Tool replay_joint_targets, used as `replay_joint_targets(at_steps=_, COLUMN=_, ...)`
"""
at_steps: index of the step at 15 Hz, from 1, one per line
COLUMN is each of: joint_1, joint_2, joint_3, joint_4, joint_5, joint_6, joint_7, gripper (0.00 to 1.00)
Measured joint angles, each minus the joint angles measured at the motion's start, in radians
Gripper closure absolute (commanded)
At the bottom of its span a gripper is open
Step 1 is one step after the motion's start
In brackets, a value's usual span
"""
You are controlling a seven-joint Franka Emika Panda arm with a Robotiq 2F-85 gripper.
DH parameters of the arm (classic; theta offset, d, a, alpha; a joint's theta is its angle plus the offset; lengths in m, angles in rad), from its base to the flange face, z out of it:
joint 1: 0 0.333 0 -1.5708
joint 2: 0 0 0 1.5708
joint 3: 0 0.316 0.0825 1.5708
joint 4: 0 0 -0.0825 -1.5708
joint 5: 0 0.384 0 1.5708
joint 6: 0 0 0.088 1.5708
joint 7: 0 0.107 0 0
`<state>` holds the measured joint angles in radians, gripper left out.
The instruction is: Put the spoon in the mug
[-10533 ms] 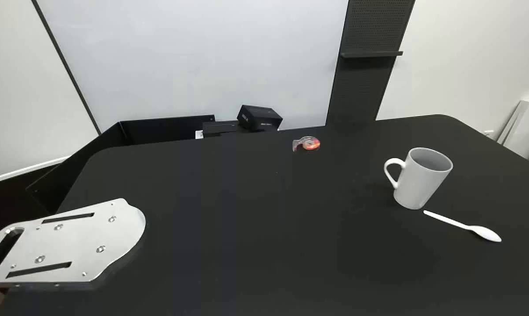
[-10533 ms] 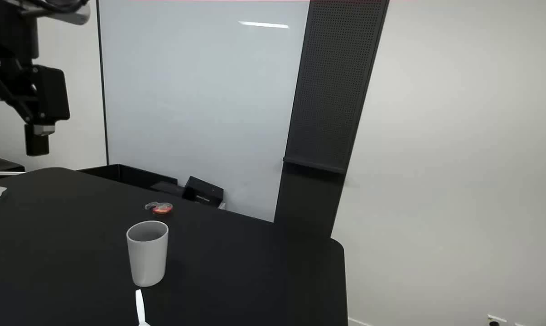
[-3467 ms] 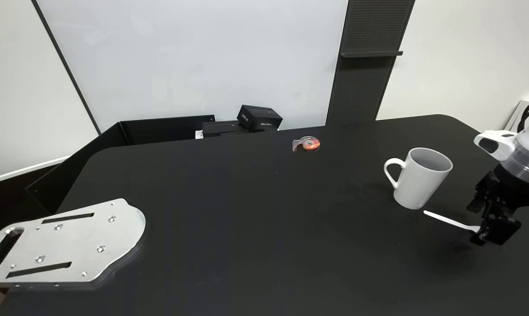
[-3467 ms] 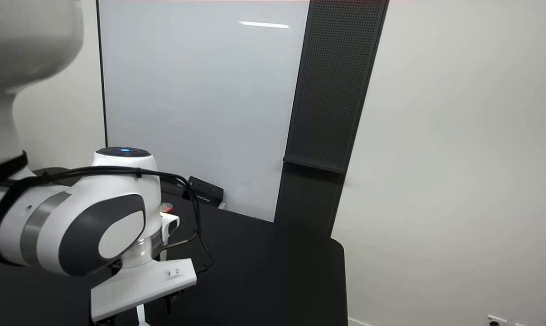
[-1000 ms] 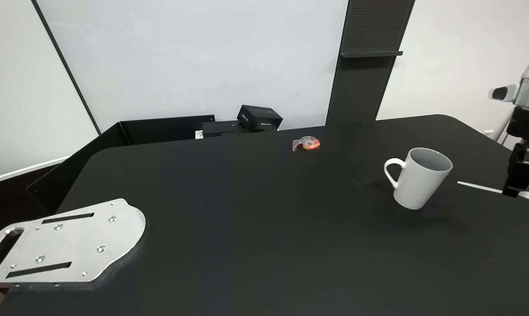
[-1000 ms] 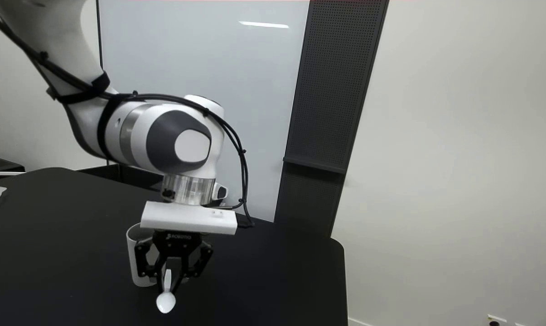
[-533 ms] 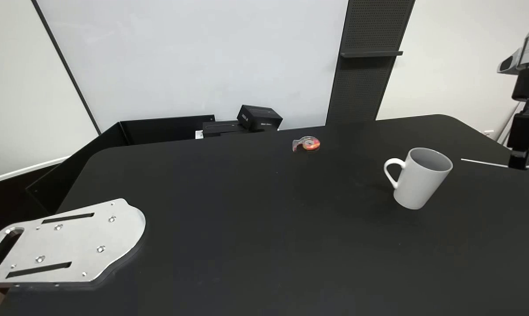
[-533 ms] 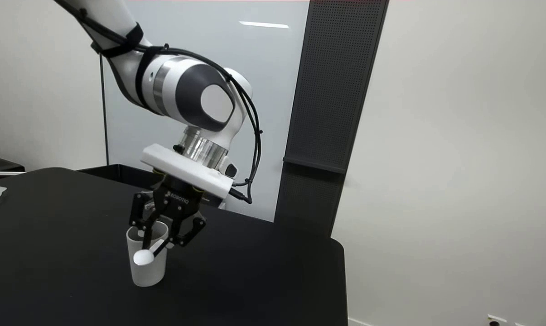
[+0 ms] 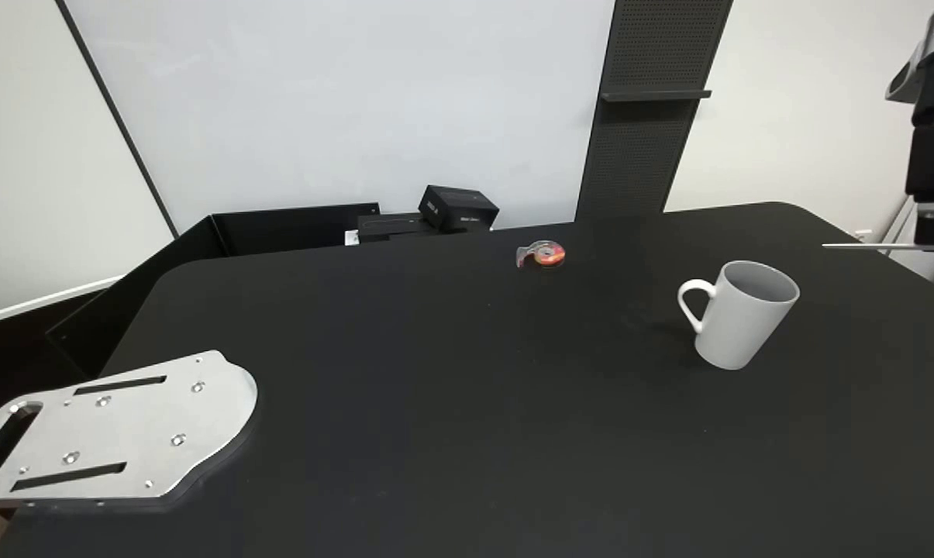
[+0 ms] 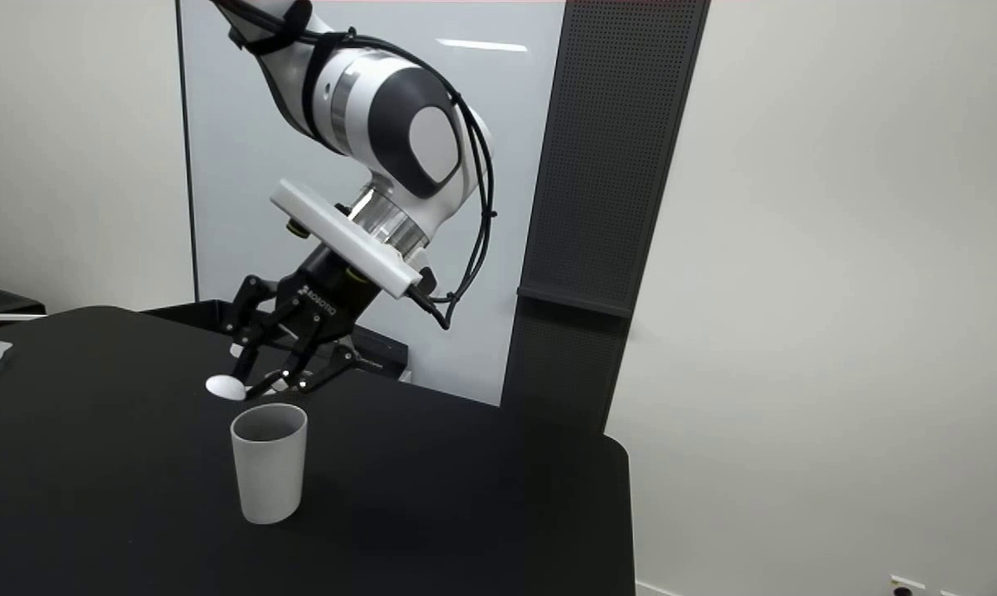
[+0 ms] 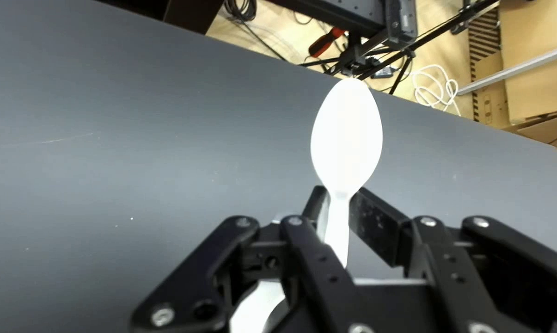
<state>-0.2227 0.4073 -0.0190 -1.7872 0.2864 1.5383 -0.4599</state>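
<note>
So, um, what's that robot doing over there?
A robot arm is holding a white spoon in its black gripper, gripping the handle close to the bowl. The spoon is up in the air, off the black table. It's meant to go into the white mug, which stands on the table, but it isn't in there yet. A tape dispenser also sits on the table.

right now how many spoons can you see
1: the spoon, held in the gripper above the table, outside the mug. Others could be hidden behind the arm.
</note>
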Motion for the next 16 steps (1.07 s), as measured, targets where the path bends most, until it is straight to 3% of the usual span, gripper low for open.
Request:
replay_joint_targets(at_steps=4, joint_1=-0.006, joint_2=0.084, joint_3=-0.014, joint_4=0.12, joint_5=0.069, joint_6=-0.118, joint_7=0.069, gripper=0.95)
replay_joint_targets(at_steps=16, joint_1=-0.021, joint_2=0.373, joint_3=-0.011, joint_4=0.438, joint_5=0.189, joint_6=-0.272, joint_7=0.259, gripper=0.95)
